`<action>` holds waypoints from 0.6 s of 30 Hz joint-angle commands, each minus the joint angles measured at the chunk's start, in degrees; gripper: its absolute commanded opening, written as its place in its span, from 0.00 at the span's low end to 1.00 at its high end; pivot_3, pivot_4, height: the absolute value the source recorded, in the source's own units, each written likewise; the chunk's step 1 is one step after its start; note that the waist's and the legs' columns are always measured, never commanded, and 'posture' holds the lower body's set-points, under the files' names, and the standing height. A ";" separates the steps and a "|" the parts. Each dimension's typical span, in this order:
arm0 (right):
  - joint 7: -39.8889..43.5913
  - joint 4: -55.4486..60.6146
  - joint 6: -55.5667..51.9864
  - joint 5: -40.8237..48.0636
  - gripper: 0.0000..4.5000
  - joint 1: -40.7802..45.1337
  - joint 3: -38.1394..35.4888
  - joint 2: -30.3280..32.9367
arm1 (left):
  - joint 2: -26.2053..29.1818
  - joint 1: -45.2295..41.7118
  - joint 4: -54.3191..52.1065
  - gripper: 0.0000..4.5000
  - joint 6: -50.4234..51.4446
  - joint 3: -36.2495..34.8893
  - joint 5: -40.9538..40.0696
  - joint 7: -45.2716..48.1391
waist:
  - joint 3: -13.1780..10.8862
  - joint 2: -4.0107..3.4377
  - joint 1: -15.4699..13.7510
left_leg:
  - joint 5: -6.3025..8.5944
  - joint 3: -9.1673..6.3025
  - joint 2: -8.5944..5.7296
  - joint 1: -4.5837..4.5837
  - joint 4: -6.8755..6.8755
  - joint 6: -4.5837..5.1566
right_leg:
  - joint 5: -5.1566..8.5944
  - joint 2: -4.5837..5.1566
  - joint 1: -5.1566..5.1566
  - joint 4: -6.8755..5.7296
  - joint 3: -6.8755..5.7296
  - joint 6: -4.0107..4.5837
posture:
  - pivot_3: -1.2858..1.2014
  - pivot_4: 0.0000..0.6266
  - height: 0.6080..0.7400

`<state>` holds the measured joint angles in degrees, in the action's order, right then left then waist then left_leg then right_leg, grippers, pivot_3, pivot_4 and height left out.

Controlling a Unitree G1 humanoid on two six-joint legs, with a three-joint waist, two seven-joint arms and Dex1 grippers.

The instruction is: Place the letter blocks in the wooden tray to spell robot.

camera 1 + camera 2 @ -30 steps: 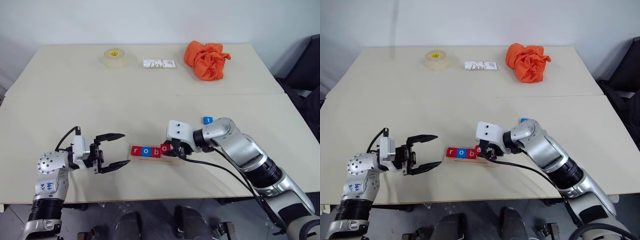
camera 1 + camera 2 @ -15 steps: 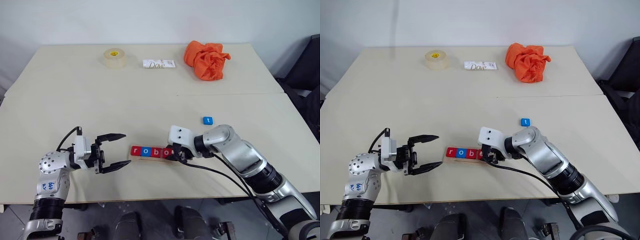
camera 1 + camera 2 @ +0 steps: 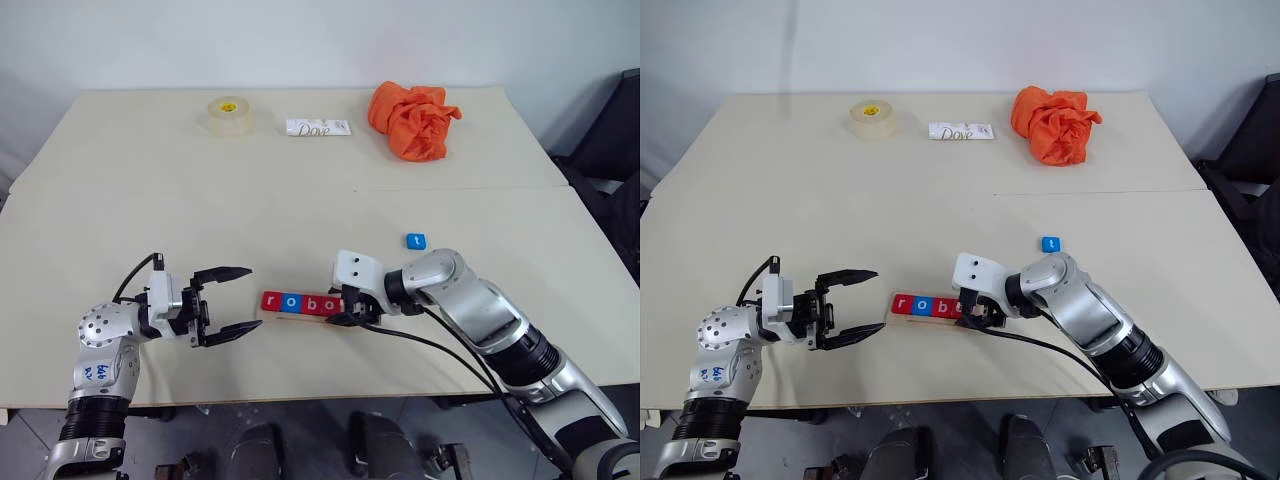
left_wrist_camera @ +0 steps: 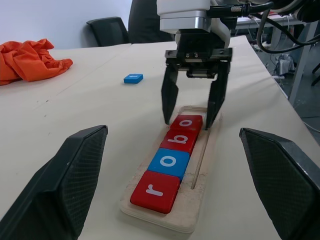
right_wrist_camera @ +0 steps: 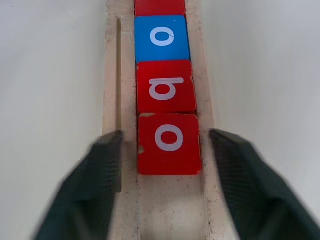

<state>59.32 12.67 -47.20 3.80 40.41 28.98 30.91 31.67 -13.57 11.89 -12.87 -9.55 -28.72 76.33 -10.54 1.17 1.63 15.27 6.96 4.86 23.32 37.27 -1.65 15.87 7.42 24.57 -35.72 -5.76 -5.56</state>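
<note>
straddling the last red o (image 5: 169, 143) in the wooden tray (image 4: 199, 197), the right gripper (image 4: 190, 114) stands open, touching nothing; left gripper (image 3: 228, 303) spread empty; the blue t (image 3: 415, 241) looks light, rigid, flat; pinch its opposite edges.

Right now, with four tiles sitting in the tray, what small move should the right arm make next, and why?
Probably lift the right tool off the wooden tray and head for the blue t block. Its fingers stand open around the last red o, and only the t lies outside.

silver arms, black cables, white wrist cams, black fingers (image 3: 222, 272).
</note>
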 commanded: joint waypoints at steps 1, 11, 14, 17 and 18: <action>0.19 2.42 -0.52 1.04 0.92 1.82 -1.09 0.27 | 0.23 -0.80 -0.68 1.00 -0.86 -0.23 -0.12 -0.24 | 0.00 0.00 0.01 | 0.00 0.00 0.00 0.00 0.00 0.00 | 0.00 0.00 0.00 0.00 0.00 0.00 | 0.52 0.24 1.00; 0.39 8.36 -2.37 5.96 1.00 -0.61 -6.78 3.96 | -0.25 -1.60 0.22 1.00 -1.29 0.03 -0.02 -0.13 | 0.00 0.00 -0.05 | 0.01 -0.01 0.00 0.01 -0.02 0.00 | 0.00 0.01 0.00 0.05 -0.01 0.00 | 0.52 0.24 1.00; 0.82 9.08 1.38 7.64 1.00 -3.96 -10.70 6.46 | -0.32 -1.91 0.64 1.00 -1.40 0.06 0.01 0.01 | 0.00 0.01 -0.20 | 0.01 -0.01 -0.01 0.02 -0.03 0.00 | 0.00 0.01 -0.01 0.08 -0.01 0.00 | 0.52 0.24 1.00; 0.68 8.17 3.47 9.59 1.00 -7.24 -15.42 8.58 | -0.27 -1.98 1.02 1.00 -1.57 0.06 -0.06 0.27 | -0.01 0.01 -0.17 | 0.01 0.00 -0.02 0.03 -0.02 0.01 | 0.00 0.01 -0.02 0.10 -0.01 0.00 | 0.52 0.24 1.00; 0.01 6.96 4.73 9.60 1.00 -8.90 -17.75 9.62 | -0.21 -1.99 1.23 1.00 -1.66 0.03 -0.12 0.41 | -0.01 0.01 -0.17 | 0.01 -0.01 -0.02 0.02 -0.03 0.01 | 0.00 0.01 -0.02 0.10 -0.02 0.00 | 0.52 0.24 1.00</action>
<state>59.86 19.69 -44.56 12.24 32.44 15.48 39.20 31.41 -15.37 13.52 -13.54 -9.07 -28.55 76.42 -10.54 1.18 1.45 15.29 6.95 4.84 23.34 37.24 -1.64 15.87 7.42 24.55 -35.62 -5.78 -5.56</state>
